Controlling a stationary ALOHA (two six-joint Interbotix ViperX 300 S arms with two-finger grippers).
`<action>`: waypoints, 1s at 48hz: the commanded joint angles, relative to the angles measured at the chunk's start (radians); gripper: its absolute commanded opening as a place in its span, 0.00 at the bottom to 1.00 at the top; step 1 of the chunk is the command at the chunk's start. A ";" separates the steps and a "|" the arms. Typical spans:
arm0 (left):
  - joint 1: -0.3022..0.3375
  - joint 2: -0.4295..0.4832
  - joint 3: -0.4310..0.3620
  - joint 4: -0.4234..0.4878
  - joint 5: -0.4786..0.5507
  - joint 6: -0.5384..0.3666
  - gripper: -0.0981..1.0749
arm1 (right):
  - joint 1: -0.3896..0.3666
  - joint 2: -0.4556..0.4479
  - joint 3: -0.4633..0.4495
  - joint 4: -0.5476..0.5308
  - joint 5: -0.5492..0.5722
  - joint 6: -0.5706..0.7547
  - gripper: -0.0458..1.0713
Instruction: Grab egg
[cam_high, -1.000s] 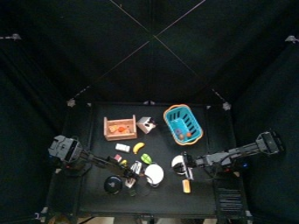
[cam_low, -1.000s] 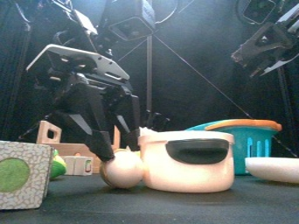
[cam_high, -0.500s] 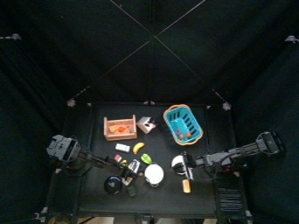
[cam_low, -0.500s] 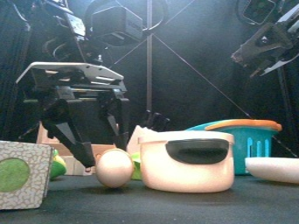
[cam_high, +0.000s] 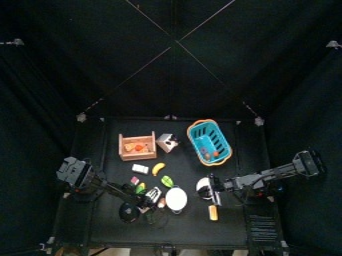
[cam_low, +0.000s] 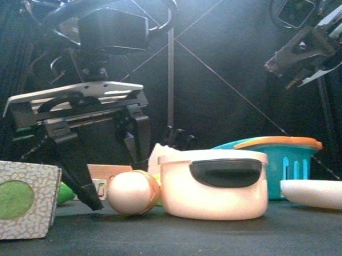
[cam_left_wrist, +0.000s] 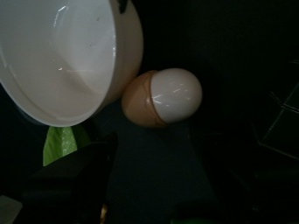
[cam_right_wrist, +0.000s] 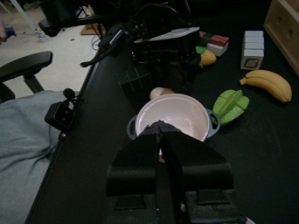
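Front view shows the egg (cam_low: 132, 192) resting on the bench (cam_low: 201, 232), tan and white, smooth and oval, just below the left tool (cam_low: 83, 150) and touching or nearly touching the white bowl (cam_low: 214, 183) on its far side. The left tool hangs over it with its black jaws spread wide, one tip low beside the egg, the other tip behind it; nothing is gripped. So the approach looks mostly made, while the closing and the lift are not yet done. From the left wrist view the egg (cam_left_wrist: 163, 97) sits ahead of the jaws, its shell brown on one half and glossy white on the other, pressed close against the rounded white rim of the bowl (cam_left_wrist: 70, 61), which I judge to be hard plastic or ceramic. That closeness may leave little room for a jaw between them.

Further from the left tool, a green leafy piece (cam_left_wrist: 59, 144) lies beside the bowl, a pale green patterned box (cam_low: 27, 199) stands at the bench's front, and a blue basket (cam_low: 274, 160) with an orange handle stands beyond the bowl.

The right tool (cam_right_wrist: 160, 157) rests raised, well apart from the egg, its jaws closed together.
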 joint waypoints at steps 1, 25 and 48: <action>0.000 -0.014 -0.021 -0.018 0.018 -0.011 0.91 | -0.003 -0.003 -0.014 0.005 -0.003 0.002 0.04; 0.023 -0.041 -0.106 -0.698 0.089 -0.064 0.91 | -0.003 -0.002 -0.018 0.008 -0.003 0.002 0.04; 0.129 -0.021 -0.127 -0.736 0.133 -0.199 0.91 | -0.003 -0.002 -0.008 0.009 -0.005 0.002 0.04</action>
